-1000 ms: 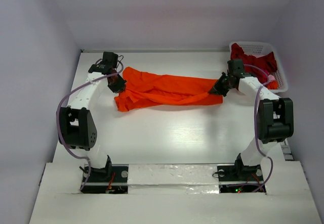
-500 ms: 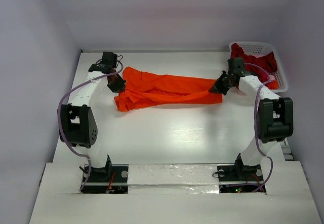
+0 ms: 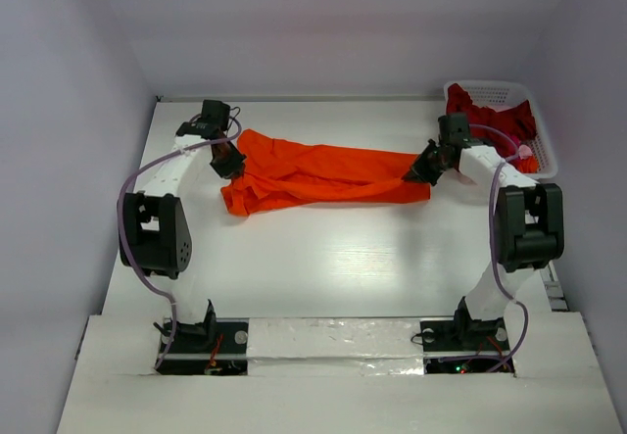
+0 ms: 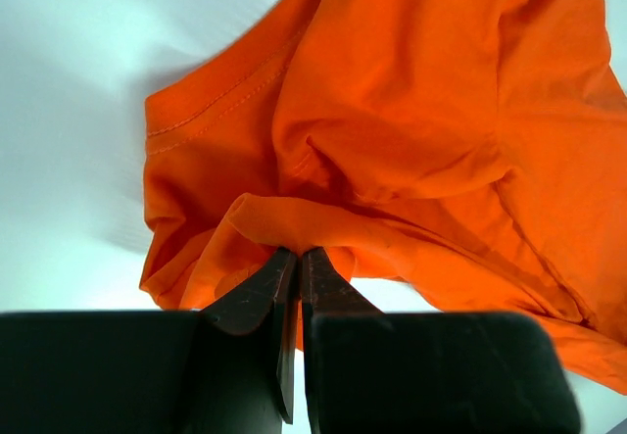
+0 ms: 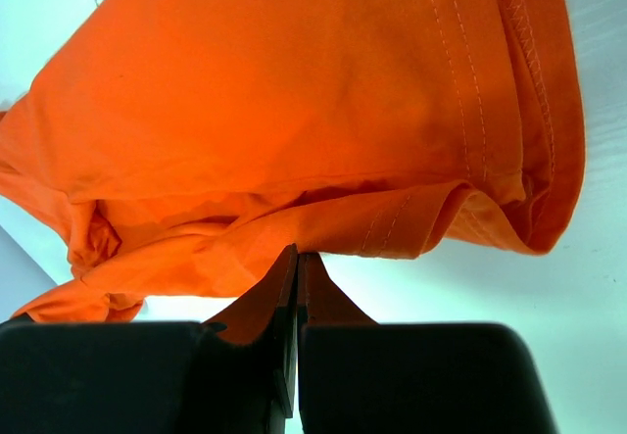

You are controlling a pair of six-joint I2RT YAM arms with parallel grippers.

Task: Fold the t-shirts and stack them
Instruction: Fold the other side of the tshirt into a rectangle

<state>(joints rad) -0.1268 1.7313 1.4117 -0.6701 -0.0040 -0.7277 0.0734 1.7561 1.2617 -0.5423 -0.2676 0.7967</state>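
A bright orange t-shirt [image 3: 323,174] lies bunched in a long band across the far middle of the table. My left gripper [image 3: 231,164] is shut on a fold at its left end; in the left wrist view the gripper [image 4: 298,254] pinches orange cloth [image 4: 411,130]. My right gripper [image 3: 422,170] is shut on the shirt's right end; in the right wrist view the gripper [image 5: 297,255] holds a hemmed edge of the shirt [image 5: 294,111]. A dark crimson t-shirt [image 3: 502,122] sits heaped in the basket.
A white latticed basket [image 3: 490,86] stands at the far right corner, close behind my right arm. White walls close in the table at the back and both sides. Bare white tabletop [image 3: 323,258] lies between the shirt and the arm bases.
Both arms have edged slightly toward the far side, and the orange shirt's right end has stayed where it was. Both grips have held.
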